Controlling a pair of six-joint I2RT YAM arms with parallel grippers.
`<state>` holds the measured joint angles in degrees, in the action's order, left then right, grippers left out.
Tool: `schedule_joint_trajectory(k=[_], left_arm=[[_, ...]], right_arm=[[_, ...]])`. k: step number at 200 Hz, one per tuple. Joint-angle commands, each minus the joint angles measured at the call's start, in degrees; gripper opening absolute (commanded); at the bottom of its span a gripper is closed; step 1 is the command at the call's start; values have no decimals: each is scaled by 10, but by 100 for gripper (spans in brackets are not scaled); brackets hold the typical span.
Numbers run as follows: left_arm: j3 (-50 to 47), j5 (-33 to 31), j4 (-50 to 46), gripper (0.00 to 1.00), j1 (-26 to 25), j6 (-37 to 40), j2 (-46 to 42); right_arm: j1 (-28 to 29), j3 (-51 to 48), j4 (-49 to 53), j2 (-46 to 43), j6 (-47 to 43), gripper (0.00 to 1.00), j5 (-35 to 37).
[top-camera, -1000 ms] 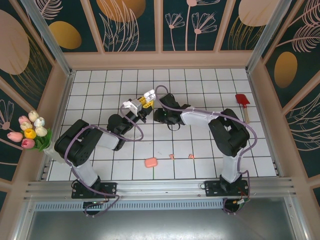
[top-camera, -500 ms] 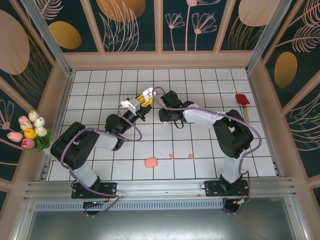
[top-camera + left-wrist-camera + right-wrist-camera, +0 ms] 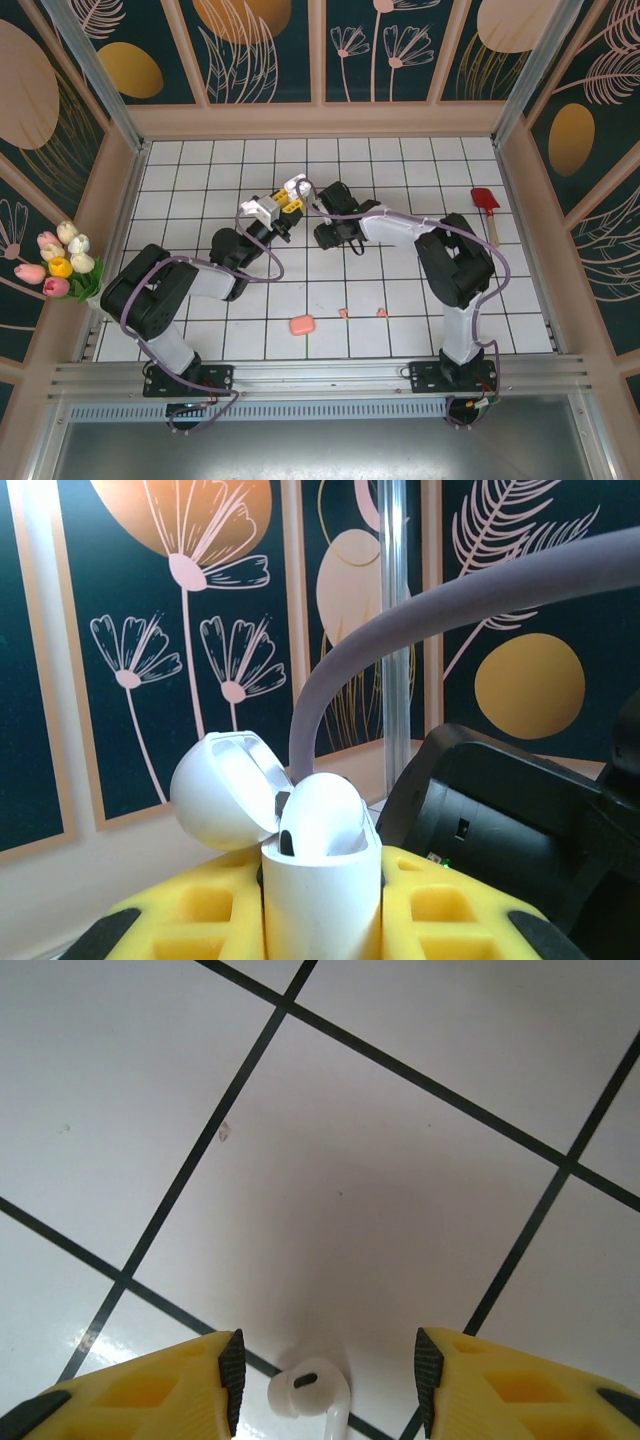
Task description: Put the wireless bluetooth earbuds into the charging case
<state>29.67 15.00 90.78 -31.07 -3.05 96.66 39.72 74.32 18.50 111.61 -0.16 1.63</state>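
Salmon-pink things lie closest to the arm bases: a pink case (image 3: 301,325) almost straight nearward of the white charging case (image 3: 322,875), and two pink earbuds (image 3: 343,313) slightly right of that line, all on the tiled desk (image 3: 200,170) and well apart from the white case. Farther in, the left gripper (image 3: 322,935) has its yellow jaws clamped on the white charging case, which stands upright with its lid (image 3: 225,792) swung open. Just right of that case, the right gripper (image 3: 328,1365) faces the desk, jaws partly spread and gripping nothing, with a white earbud (image 3: 308,1392) on the tile between them. Far right of the case rests a red spatula (image 3: 485,200).
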Motion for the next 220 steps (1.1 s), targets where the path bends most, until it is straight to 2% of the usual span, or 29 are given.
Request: schedule_joint_trajectory(k=[1, 90, 220], left_arm=[[7, 3, 32, 0, -1, 8, -17], [8, 3, 35, 0, -1, 11, -13], [15, 4, 29, 0, -1, 9, -14]], right_arm=[[-5, 22, 31, 22, -27, 50, -5], [-6, 16, 54, 39, -40, 48, -41], [-15, -18, 28, 45, -24, 42, -20]])
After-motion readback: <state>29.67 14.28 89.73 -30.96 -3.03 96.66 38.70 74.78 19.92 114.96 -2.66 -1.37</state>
